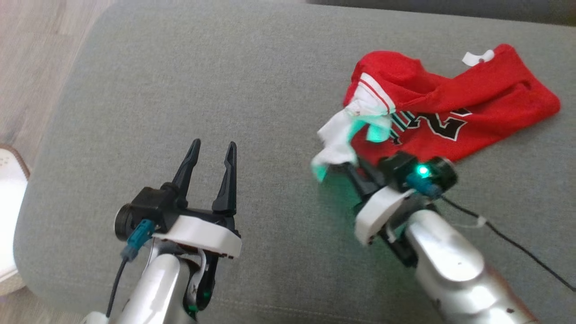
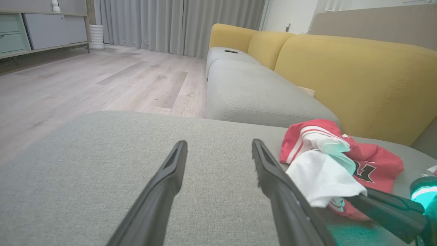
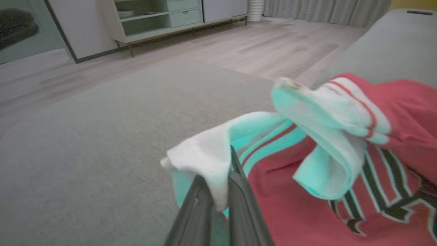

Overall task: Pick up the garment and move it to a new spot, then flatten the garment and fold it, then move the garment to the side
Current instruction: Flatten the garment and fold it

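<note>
Soft, even daylight, no hard shadows. A teal light (image 1: 423,171) by the right pincer (image 3: 218,181) tints the garment (image 1: 450,108) and the nearby sofa cushion (image 1: 225,90). Right wrist view is blurry, head view soft around that arm. Wrist views bend at the edges.

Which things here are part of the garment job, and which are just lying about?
Job: red jersey, right gripper shut on its white edge, open left gripper, grey cushion beneath.
Lying about: yellow sofa, small dark item on its far seat, sideboard, white object on the floor.
</note>
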Controlling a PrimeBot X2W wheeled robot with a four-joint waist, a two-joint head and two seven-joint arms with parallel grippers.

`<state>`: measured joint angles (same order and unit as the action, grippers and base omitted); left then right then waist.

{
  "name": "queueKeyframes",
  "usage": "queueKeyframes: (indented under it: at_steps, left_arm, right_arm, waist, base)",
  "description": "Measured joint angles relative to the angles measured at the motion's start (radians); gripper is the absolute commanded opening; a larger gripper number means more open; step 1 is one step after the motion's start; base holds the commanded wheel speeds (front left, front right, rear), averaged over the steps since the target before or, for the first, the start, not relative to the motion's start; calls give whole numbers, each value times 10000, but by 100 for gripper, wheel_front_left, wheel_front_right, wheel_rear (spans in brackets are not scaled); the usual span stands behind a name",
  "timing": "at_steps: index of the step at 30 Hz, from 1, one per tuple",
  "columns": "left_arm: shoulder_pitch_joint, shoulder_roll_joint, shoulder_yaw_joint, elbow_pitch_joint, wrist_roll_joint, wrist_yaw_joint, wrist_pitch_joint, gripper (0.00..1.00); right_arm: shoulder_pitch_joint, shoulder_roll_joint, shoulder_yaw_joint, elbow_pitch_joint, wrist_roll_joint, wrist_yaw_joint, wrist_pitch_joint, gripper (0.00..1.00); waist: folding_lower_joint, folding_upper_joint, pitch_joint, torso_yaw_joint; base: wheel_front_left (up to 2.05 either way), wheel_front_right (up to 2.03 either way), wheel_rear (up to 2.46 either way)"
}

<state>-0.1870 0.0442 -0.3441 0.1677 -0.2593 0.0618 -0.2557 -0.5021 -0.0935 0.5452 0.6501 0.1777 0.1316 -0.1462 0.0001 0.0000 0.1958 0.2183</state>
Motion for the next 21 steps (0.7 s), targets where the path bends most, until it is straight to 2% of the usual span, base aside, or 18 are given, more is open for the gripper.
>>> queueKeyframes:
  at_steps: [7,10,11,12,13,17,21]
  left_arm:
    - [141,2,98,10,33,-4,0,100]
    - [351,2,174,44,46,-13,0,100]
    - [420,4,211,58,69,-15,0,100]
    - [456,4,224,81,111,-17,0,100]
    - [477,4,238,104,115,-19,0,100]
    - [608,6,339,113,121,-81,0,100]
    - [750,10,502,111,209,-92,0,100]
  right_arm:
    - [1,136,1875,-1037,1003,0,-207,0]
    - [5,125,2928,-1149,1400,0,351,0]
    - [10,94,3310,-1129,1490,0,594,5]
    - [22,35,3557,-1083,1611,0,744,95]
    - [28,-21,3684,-1012,1739,0,915,100]
    - [27,-453,3870,-888,2082,0,1216,100]
    - [34,-792,3392,-922,2230,0,1210,100]
  waist:
    - [-2,0,-414,-230]
    - [-1,0,-604,-320]
    - [-2,0,-666,-347]
    - [-2,0,-719,-368]
    - [-2,0,-767,-390]
    - [-2,0,-919,-528]
    - [-1,0,-1033,-790]
  base:
    - [0,0,0]
    - [0,0,0]
    - [0,0,0]
    - [0,0,0]
    - [0,0,0]
    - [0,0,0]
    - [0,0,0]
